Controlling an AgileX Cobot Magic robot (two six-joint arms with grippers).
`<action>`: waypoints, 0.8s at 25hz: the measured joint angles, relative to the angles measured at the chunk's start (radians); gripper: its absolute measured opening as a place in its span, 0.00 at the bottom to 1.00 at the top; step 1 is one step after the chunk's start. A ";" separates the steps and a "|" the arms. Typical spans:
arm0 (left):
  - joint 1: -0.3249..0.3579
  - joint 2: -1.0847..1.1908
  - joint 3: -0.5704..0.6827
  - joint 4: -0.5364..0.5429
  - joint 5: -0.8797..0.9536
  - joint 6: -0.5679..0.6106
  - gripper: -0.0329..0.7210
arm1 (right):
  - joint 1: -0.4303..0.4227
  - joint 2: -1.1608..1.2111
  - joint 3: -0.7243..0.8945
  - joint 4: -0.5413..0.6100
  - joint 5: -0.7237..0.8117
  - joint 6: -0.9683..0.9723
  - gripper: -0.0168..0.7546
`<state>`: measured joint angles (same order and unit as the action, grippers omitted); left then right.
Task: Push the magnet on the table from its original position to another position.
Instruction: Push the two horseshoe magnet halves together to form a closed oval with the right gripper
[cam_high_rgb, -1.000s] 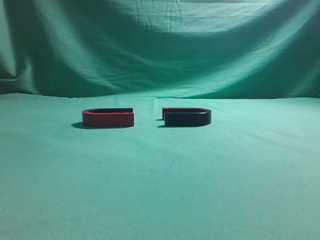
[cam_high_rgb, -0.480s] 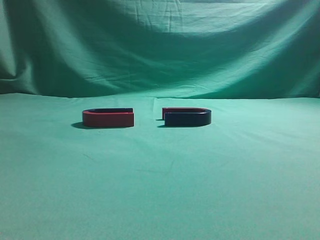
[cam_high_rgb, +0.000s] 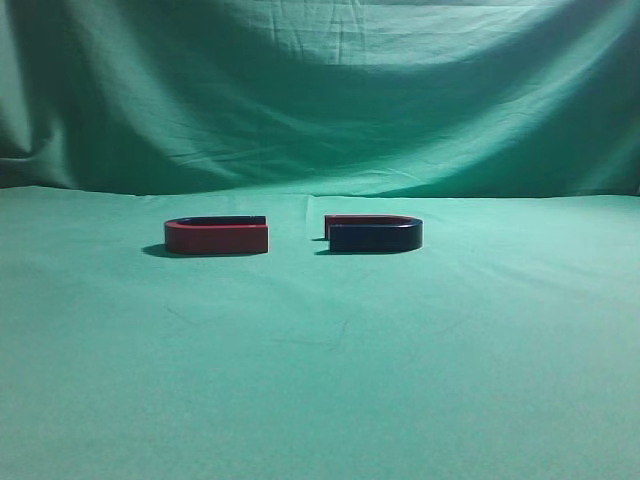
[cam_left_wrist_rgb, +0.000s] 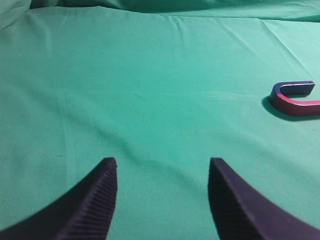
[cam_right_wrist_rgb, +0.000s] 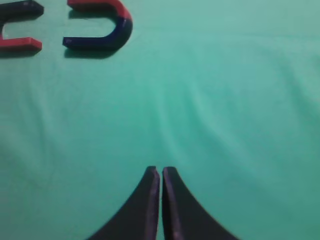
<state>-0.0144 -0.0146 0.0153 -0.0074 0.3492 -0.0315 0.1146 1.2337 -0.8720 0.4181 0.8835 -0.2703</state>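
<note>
Left jaws (cam_left_wrist_rgb: 162, 200) gape over bare green surface (cam_high_rgb: 320, 380); right jaws (cam_right_wrist_rgb: 160, 200) pressed together, empty; magnet (cam_high_rgb: 373, 233) lies flat mid-surface, long axis left-right, open end facing the red magnet (cam_high_rgb: 216, 235).

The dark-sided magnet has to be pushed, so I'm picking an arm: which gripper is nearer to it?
Right, probably. The right gripper has the magnet ahead, slightly left. The left gripper sees only the red-sided magnet, far right.
</note>
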 joint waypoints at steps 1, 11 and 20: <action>0.000 0.000 0.000 0.000 0.000 0.000 0.54 | 0.020 0.044 -0.029 0.008 0.004 -0.006 0.02; 0.000 0.000 0.000 0.000 0.000 0.000 0.54 | 0.206 0.447 -0.329 0.021 -0.037 0.005 0.02; 0.000 0.000 0.000 0.000 0.000 0.000 0.54 | 0.227 0.741 -0.603 -0.173 0.007 0.179 0.02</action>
<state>-0.0144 -0.0146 0.0153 -0.0074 0.3492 -0.0315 0.3412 1.9744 -1.4750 0.2447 0.8908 -0.0908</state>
